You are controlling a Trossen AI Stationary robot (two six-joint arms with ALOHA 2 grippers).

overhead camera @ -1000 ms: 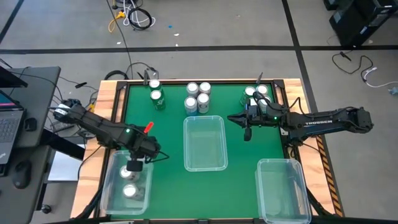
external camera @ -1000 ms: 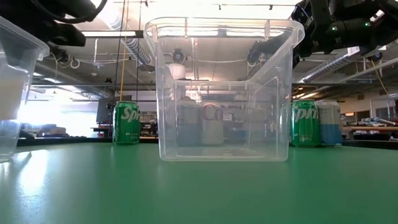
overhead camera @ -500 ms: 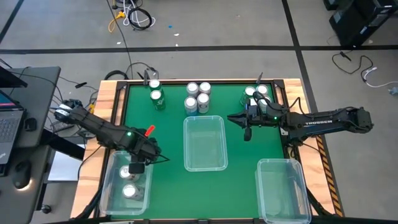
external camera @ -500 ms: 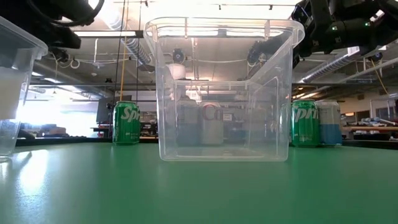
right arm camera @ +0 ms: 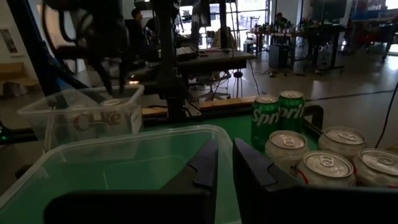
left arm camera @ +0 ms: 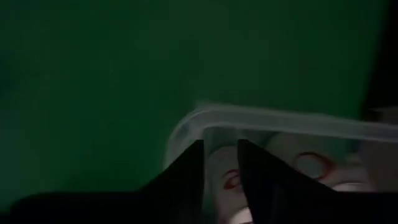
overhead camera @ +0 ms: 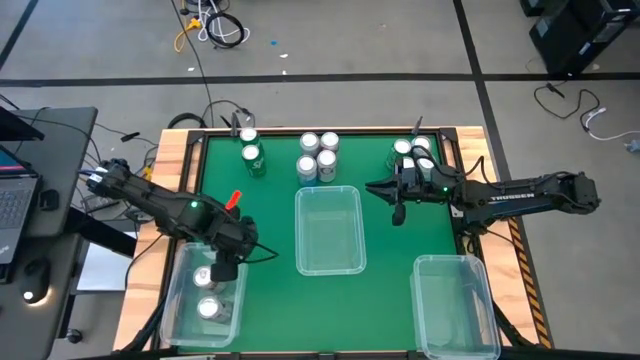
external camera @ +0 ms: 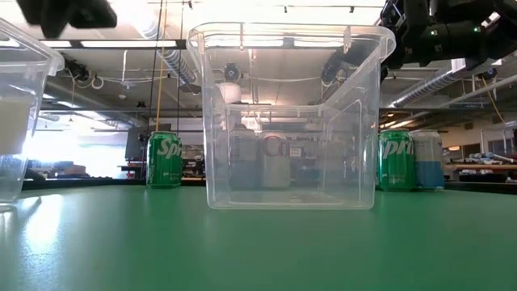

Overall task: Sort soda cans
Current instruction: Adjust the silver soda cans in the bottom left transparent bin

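The left tool [overhead camera: 226, 268] hangs over the inner end of the left bin [overhead camera: 178, 325], at the worktop's near-left corner. In its wrist view the two dark fingers [left arm camera: 186, 174] stand a narrow gap apart with nothing between them, pointing down past the bin's rim onto a silver-white can [left arm camera: 227, 177] with red lettering. From above, two silver-white cans [overhead camera: 205, 292] stand upright in that bin, one just beside the tool and one nearer the worktop's near edge.

The right tool [overhead camera: 398, 195] hovers above the green worktop [overhead camera: 270, 215] between the middle bin [overhead camera: 329, 265] and the far-right cluster of cans [overhead camera: 412, 150]. Its fingers [right arm camera: 205, 165] are nearly closed and empty, pointing toward the worktop's left side over the middle bin's rim.

The remaining cans all stand upright along the far edge: two green cans [overhead camera: 250, 150] toward the far-left corner, a group of four cans [overhead camera: 318, 157] at the middle of the far edge, and the far-right cluster. The right bin [overhead camera: 455, 305] at the near-right corner looks empty.

My judgement: the far-right cluster lies just beside the right tool, toward the far-right corner, so that arm is much the nearer; every can's long axis is vertical, which calls for a side-on or top-down grip. The left arm is already clear of its bin for reaching toward the far edge
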